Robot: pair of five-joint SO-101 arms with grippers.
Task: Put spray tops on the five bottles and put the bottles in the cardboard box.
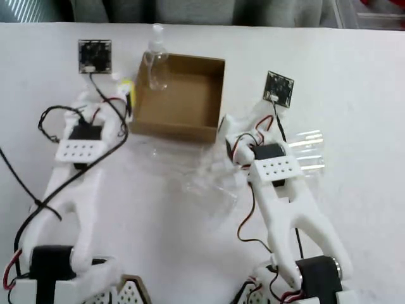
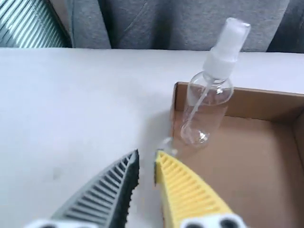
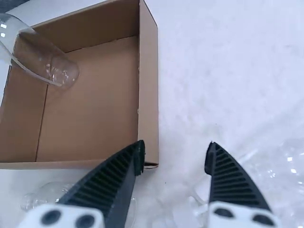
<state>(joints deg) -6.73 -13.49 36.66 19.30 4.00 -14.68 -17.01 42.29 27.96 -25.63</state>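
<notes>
The cardboard box (image 1: 180, 101) stands at the back middle of the table. One clear bottle (image 1: 155, 54) with a white spray top leans upright in its far left corner, also in the left wrist view (image 2: 206, 104) and the right wrist view (image 3: 42, 66). My left gripper (image 2: 146, 164) is just outside the box's left wall (image 1: 128, 95), its grey and yellow fingers open by a narrow gap, holding nothing. My right gripper (image 3: 175, 149) hovers open by the box's near right corner (image 1: 223, 126), empty. Several clear bottles (image 1: 209, 180) lie on the table in front of the box.
More clear pieces (image 1: 307, 152) lie to the right of the right arm. Two small black circuit boards (image 1: 95, 56) (image 1: 279, 87) are mounted on the arms, with cables trailing along them. A clear bottle (image 3: 42, 202) lies just in front of the box wall.
</notes>
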